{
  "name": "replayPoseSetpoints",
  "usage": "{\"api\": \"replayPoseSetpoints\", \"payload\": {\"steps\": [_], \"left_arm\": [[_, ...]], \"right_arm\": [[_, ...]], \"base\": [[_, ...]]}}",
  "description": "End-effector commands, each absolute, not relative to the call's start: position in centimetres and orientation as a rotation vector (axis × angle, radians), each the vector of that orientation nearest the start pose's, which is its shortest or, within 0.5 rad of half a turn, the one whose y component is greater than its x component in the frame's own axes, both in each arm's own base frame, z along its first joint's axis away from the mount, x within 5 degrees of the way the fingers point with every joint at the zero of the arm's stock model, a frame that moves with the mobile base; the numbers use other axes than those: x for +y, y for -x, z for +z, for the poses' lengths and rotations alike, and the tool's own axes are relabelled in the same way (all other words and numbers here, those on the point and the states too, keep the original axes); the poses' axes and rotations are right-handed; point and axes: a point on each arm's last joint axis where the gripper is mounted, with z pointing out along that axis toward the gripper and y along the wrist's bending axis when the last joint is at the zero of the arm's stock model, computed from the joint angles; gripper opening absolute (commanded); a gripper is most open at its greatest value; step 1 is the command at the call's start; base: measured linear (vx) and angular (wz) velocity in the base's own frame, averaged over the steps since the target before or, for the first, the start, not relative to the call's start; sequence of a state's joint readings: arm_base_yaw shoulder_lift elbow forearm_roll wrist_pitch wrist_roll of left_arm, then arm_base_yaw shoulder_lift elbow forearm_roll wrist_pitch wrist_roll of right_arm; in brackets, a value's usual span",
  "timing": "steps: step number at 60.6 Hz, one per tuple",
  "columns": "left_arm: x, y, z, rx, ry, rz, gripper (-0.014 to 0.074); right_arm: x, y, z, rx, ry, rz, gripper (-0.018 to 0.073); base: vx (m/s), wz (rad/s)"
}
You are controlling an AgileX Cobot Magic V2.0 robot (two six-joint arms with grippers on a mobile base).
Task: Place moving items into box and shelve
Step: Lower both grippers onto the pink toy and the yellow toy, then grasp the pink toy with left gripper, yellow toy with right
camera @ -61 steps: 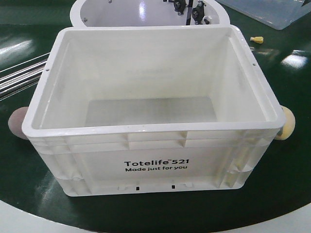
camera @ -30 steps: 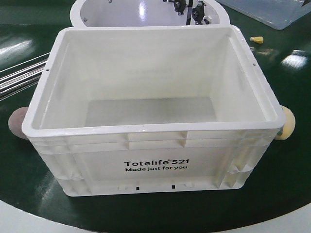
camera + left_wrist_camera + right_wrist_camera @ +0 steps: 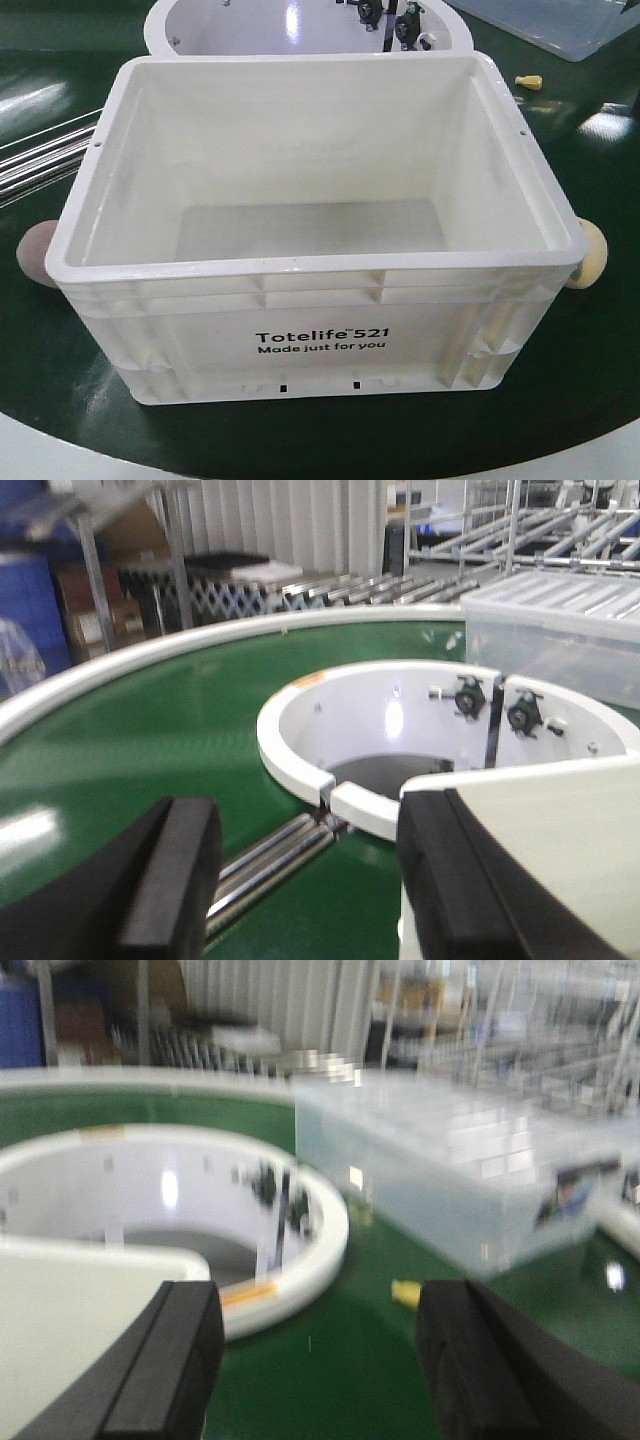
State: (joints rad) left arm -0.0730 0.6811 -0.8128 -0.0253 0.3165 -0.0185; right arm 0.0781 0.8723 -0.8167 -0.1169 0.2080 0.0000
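Observation:
The white box [image 3: 310, 330] printed "Totelife 521" stands open and empty in the middle of the green table. Of the moving items, the pinkish-brown ball [image 3: 34, 254] rests against the box's left side and the pale yellow egg shape [image 3: 590, 252] against its right side, both half hidden by the rim. My left gripper [image 3: 310, 880] is open above the table by the box's back left corner [image 3: 560, 810]. My right gripper [image 3: 315, 1360] is open near the back right corner [image 3: 70, 1300]. Nothing sits between either pair of fingers.
A white ring-shaped housing [image 3: 300, 25] stands behind the box. Metal rails [image 3: 40, 160] lie at the left. A clear plastic bin [image 3: 450, 1180] sits at the back right, with a small yellow piece [image 3: 528, 81] on the green surface near it.
The box and both items have not moved. A dark sliver now shows at the right edge of the front view.

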Motion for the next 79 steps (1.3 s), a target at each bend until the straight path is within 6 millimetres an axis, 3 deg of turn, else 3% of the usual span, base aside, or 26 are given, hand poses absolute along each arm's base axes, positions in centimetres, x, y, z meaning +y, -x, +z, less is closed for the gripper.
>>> {"api": "replayPoseSetpoints", "payload": {"steps": [1,11,18,24,30,42,56,79], "left_arm": [[-0.8,-13.7,42.1,1.585,0.007,-0.087,0.0514],[0.6,-16.1,43.7,1.680,0.110,0.045,0.0514],[1.6,-18.9,43.6,1.710,0.158,0.130,0.0514],[2.1,-21.2,41.9,1.797,0.227,0.131,0.0514],[2.1,-23.2,39.6,1.932,0.283,0.113,0.0514],[1.7,-26.8,35.6,2.122,0.273,0.067,0.0514],[1.0,-29.9,31.0,2.317,0.264,-0.010,0.0514],[0.6,-31.9,25.1,2.586,0.271,-0.036,0.0514]], "right_arm": [[1.1,-18.7,40.7,1.697,0.177,-0.101,0.0490],[0.6,-20.9,44.2,1.758,0.120,-0.152,0.0490],[0.3,-23.6,44.4,1.839,0.125,-0.229,0.0490],[-0.4,-26.7,41.2,2.014,0.103,-0.257,0.0490],[-2.8,-29.4,37.8,2.168,-0.025,-0.181,0.0490],[-7.3,-32.2,32.1,2.364,-0.086,0.085,0.0490],[-7.8,-33.6,28.3,2.504,-0.051,0.197,0.0490],[-6.5,-35.3,23.2,2.700,-0.030,0.275,0.0490]], "base": [[0.00,0.00],[0.00,0.00],[0.00,0.00],[0.00,0.00],[0.00,0.00],[0.00,0.00],[0.00,0.00],[0.00,0.00]]}}
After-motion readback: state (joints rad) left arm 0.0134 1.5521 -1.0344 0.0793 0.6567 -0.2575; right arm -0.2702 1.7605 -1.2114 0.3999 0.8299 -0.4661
